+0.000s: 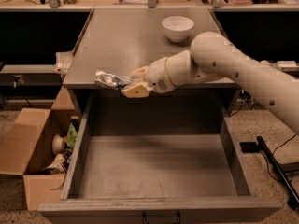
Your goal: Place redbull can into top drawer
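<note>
The redbull can (109, 80) is a crinkled shiny silver can with blue patches, held lying sideways at the front edge of the grey counter. My gripper (131, 84) is shut on its right end, with the cream fingers (136, 90) around it. The can hangs above the back left part of the open top drawer (159, 171), a wide grey box pulled fully out, with a flat bare bottom and a small dark handle (161, 217) on its front. My white arm reaches in from the right.
A white bowl (177, 28) stands at the back of the grey counter (126, 41). A brown cardboard box (35, 153) with several items sits on the floor left of the drawer. A black base and cables (271, 157) lie on the floor at right.
</note>
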### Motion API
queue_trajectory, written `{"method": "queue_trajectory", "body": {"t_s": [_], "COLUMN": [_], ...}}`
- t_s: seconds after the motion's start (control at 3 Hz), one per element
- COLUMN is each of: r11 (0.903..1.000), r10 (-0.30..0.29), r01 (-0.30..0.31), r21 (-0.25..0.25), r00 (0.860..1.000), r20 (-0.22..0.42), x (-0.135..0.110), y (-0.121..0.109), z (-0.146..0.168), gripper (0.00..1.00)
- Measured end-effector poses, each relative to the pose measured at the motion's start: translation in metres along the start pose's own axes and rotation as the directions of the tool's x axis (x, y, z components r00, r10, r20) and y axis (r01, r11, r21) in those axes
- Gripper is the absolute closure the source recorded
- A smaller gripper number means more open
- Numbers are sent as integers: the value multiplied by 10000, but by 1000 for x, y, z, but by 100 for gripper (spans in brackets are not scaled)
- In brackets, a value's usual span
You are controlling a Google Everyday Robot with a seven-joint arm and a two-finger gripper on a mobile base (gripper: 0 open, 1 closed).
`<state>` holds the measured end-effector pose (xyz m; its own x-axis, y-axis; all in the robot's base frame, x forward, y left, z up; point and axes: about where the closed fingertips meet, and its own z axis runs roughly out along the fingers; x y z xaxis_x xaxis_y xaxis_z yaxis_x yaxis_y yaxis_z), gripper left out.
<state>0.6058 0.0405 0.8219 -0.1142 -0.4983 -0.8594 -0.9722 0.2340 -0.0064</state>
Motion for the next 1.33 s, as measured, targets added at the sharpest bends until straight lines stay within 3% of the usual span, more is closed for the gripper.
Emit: {"method": "queue_trajectory", "body": {"t_s": [0.67, 1.33], "r11": [9938, 9879], "r10": [-1112, -1501], "r01": [1111, 1489], "r21": [-40, -442], "r00": [9936, 9883], "r20": [-191, -266], "x": [-9, -1], "y": [63, 79], "z": [-40, -46], "gripper": [100, 100]}}
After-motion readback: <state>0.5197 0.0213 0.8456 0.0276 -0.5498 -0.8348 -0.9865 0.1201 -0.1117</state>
